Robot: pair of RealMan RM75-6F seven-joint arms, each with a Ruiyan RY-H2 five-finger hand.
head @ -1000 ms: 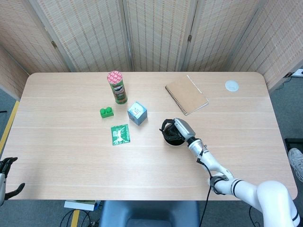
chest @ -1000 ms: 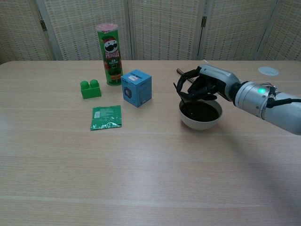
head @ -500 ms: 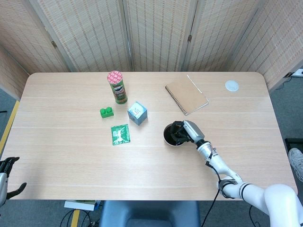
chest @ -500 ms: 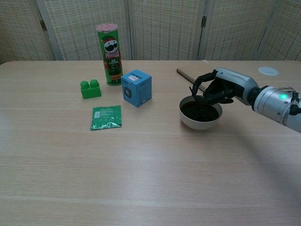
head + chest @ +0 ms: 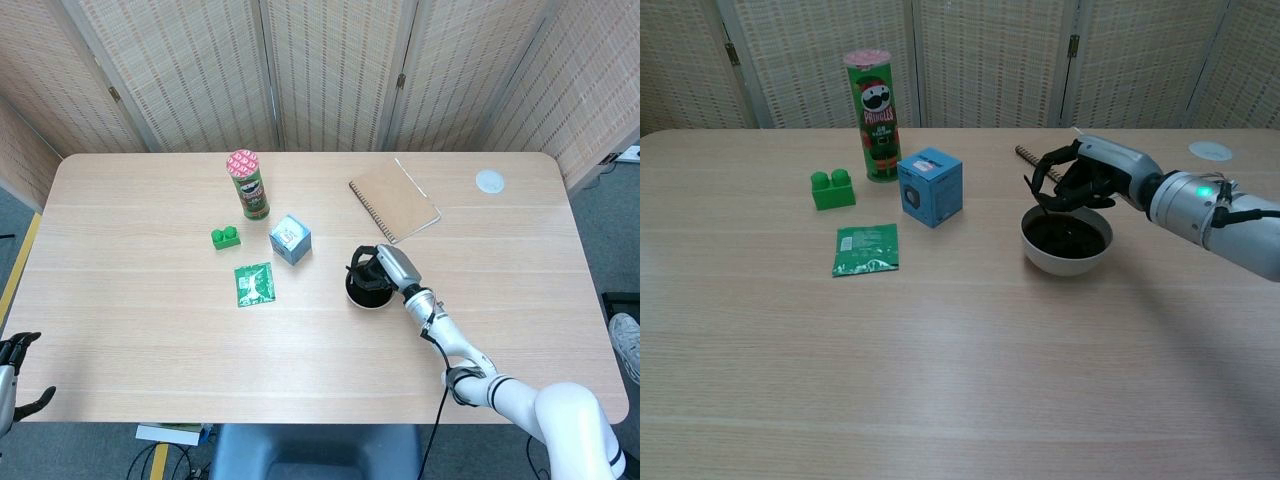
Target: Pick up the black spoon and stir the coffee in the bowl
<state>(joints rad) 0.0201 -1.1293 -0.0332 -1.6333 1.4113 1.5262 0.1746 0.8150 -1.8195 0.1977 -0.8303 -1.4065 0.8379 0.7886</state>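
1. Shifted since half a second ago, the right hand now sits over the far rim of the bowl, further toward the blue box than before.
2. Its fingers are curled around the black spoon, which hangs down into the dark coffee; the spoon is mostly hidden by the hand.
3. From above, the same hand covers much of the bowl.
4. Away from the bowl, past the blue box, lie a green packet, a green brick and a tall chips can.
5. Behind the bowl lies a spiral notebook, with a small white disc well beyond it.
6. Far from the bowl, off the tabletop edge, the left hand hangs with fingers spread, holding nothing.
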